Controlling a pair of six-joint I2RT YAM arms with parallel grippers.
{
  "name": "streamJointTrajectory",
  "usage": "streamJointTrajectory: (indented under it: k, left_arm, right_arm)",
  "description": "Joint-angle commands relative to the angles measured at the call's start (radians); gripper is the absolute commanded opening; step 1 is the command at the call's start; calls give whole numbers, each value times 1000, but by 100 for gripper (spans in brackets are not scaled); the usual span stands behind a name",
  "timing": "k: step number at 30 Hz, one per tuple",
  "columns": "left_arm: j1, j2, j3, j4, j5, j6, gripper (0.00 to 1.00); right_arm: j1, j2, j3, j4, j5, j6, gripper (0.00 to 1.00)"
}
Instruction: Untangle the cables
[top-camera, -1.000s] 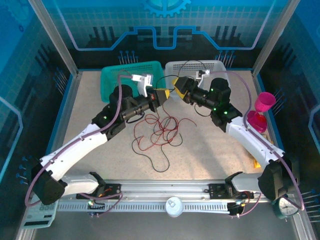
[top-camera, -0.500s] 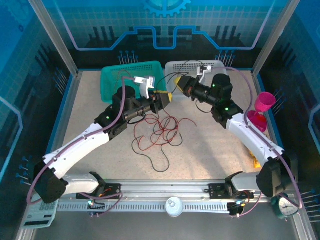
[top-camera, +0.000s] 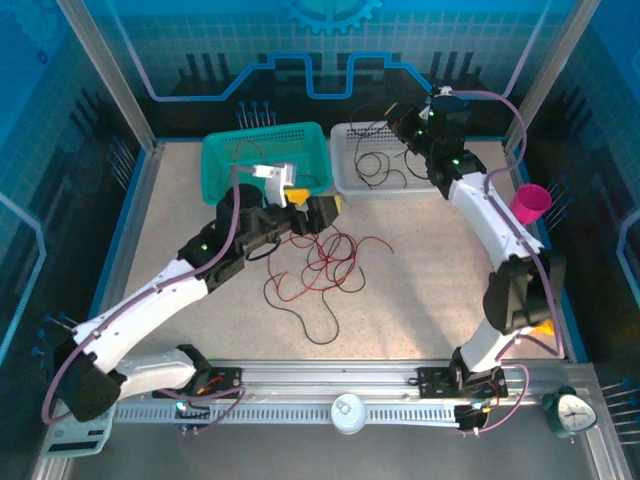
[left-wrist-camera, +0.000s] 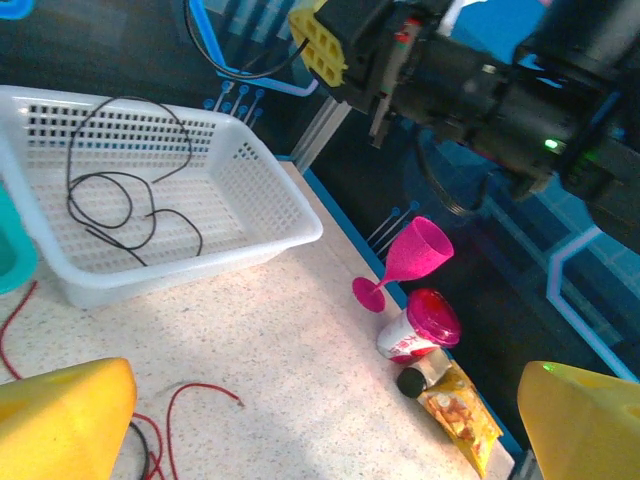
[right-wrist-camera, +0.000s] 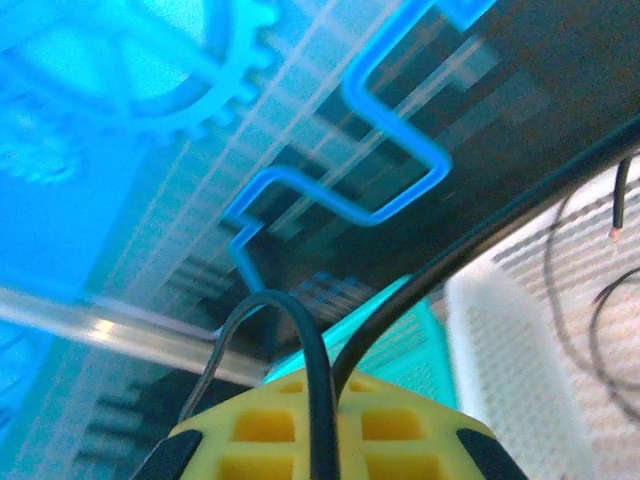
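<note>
Red cables lie in a loose tangle mid-table, and a thin black cable loops at their near side. My left gripper hovers over the tangle's far edge, open, its yellow fingertips wide apart with nothing between them. My right gripper is raised above the white basket, shut on a black cable clamped between its yellow pads. That black cable hangs down and coils inside the white basket. A red cable end shows near the left fingers.
A teal basket stands left of the white one. At the right edge are a pink goblet standing upright, a pink-lidded cup and a yellow snack packet. A clock and a white cap sit by the front rail.
My left gripper opened and let go. My right gripper shut on the black cable and swung back over the white basket, drawing the cable into it.
</note>
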Motion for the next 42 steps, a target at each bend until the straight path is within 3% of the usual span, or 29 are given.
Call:
streamJointTrajectory:
  k: [1, 10, 18, 19, 22, 23, 26, 31, 36, 42]
  left_arm:
    - [-5, -53, -31, -30, -67, 12, 99]
    - [-2, -88, -51, -39, -83, 10, 99]
    - [-2, -61, -33, -38, -61, 3, 99]
    - [-2, -60, -30, -37, -59, 2, 99]
    - [-1, -54, -30, -36, -51, -1, 99]
    - [-2, -52, -30, -37, -49, 0, 99]
    - [-1, -48, -22, -49, -45, 7, 99]
    - [-2, -46, -9, -72, -47, 20, 99]
    - [-2, -49, 5, -105, -57, 20, 99]
    - [-2, -52, 12, -164, -75, 14, 99]
  right_arm:
    - [-42, 124, 116, -99, 101, -61, 0]
    - [-102, 480, 376, -242, -22, -23, 0]
    - [-103, 576, 406, -304, -28, -20, 0]
    - [-104, 577, 408, -313, -32, -23, 4]
    - [-110, 564, 412, -336, -55, -35, 52]
    - [-110, 550, 417, -353, -54, -44, 63]
    - [-111, 500, 432, -408, -44, -77, 79]
    - [-110, 410, 414, -486, -36, -100, 84]
    - [-81, 320, 382, -562, 31, -133, 84]
    - [-47, 253, 354, -579, 6, -174, 82]
